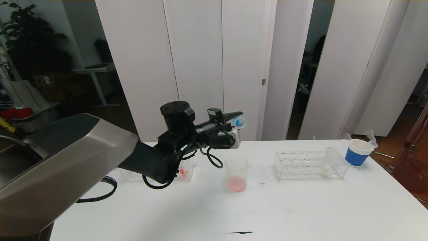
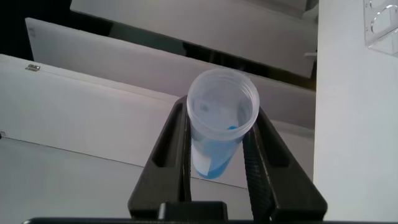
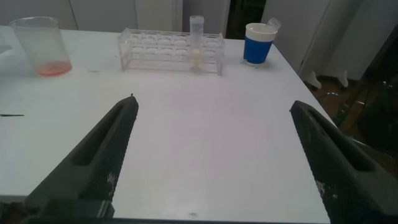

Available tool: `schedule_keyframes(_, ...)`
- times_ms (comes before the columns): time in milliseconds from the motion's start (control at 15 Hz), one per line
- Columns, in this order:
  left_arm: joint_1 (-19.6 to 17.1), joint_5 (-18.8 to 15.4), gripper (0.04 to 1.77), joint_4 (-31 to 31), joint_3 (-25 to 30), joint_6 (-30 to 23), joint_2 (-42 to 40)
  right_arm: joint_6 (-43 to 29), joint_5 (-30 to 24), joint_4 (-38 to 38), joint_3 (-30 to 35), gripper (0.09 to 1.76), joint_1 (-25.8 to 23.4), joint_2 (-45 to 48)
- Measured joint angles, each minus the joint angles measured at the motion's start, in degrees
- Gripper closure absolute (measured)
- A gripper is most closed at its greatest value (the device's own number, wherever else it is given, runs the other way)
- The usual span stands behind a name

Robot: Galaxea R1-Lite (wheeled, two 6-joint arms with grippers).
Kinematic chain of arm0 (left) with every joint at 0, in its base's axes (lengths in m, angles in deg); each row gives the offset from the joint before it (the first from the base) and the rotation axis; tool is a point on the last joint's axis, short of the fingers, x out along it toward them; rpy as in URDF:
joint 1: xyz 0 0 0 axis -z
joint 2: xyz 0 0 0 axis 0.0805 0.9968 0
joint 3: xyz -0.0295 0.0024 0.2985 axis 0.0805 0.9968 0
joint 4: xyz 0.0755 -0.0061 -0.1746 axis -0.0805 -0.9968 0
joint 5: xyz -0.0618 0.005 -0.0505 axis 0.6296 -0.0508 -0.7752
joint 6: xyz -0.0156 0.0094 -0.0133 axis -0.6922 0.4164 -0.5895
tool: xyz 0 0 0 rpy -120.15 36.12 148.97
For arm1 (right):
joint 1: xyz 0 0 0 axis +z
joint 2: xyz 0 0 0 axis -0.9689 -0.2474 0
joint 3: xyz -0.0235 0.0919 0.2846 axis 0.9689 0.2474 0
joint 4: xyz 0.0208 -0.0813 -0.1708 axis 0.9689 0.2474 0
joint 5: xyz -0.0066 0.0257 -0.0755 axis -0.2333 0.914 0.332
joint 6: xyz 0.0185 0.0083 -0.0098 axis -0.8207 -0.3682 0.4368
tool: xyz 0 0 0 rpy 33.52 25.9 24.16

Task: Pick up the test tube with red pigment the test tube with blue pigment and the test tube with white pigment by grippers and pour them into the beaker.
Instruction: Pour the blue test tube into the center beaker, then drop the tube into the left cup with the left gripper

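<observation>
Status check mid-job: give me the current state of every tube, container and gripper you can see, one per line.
Left gripper: shut on the blue tube, raised above the table behind the beaker.
Test tube with blue pigment: held, tipped over, some blue liquid inside.
Beaker: upright, red liquid at its bottom.
Test tube with white pigment: upright in the right rack.
Tube with red liquid: in the left rack.
Paper cup: upright.
Right gripper: open, empty, low over the table.

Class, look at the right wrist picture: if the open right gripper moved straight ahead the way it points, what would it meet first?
Probably the clear plastic test tube rack, holding the tube of whitish pigment. The right gripper points across bare white table toward it, though depth is uncertain.
</observation>
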Motion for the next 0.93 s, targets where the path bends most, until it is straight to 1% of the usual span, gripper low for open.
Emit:
schedule_keyframes(467,-0.72,0.02,1.24,0.96,0.02,5.99,1.30,0.02,0.00,-0.02,0.00,0.10,0.00,0.00)
schedule_keyframes(933,-1.33,0.13,1.24,2.56,-0.56,7.67,3.25,0.05,0.00,-0.02,0.00,0.10,0.00,0.00)
